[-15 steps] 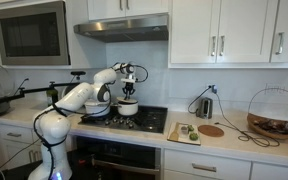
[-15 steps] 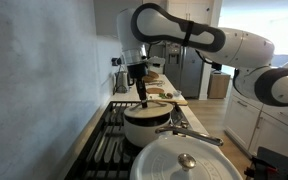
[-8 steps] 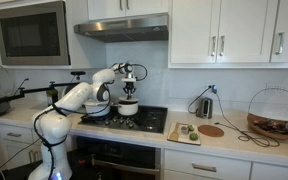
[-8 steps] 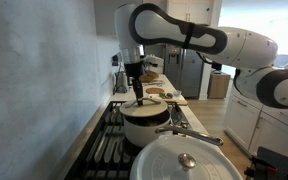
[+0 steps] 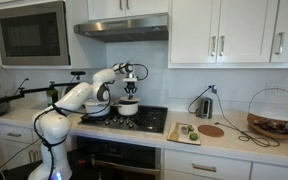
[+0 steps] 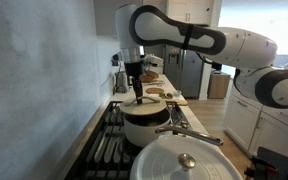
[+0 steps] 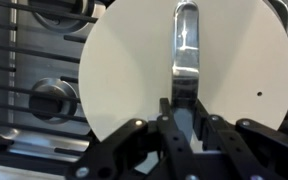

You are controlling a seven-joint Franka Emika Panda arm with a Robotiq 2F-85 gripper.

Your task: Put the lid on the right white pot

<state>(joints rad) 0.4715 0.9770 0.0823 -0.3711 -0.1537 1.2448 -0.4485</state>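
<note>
As the wrist view shows, our gripper (image 7: 184,118) pinches the metal handle (image 7: 186,45) of the lid (image 7: 124,80). We see the lid just above the right white pot (image 6: 146,128) on the stove (image 6: 106,150).

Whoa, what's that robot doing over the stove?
The robot arm is working at the stove. Its tool hangs right over the white lid, straddling the metal handle. The lid looks like it is held just above the smaller white pot. The tool is squeezing the handle.
</note>
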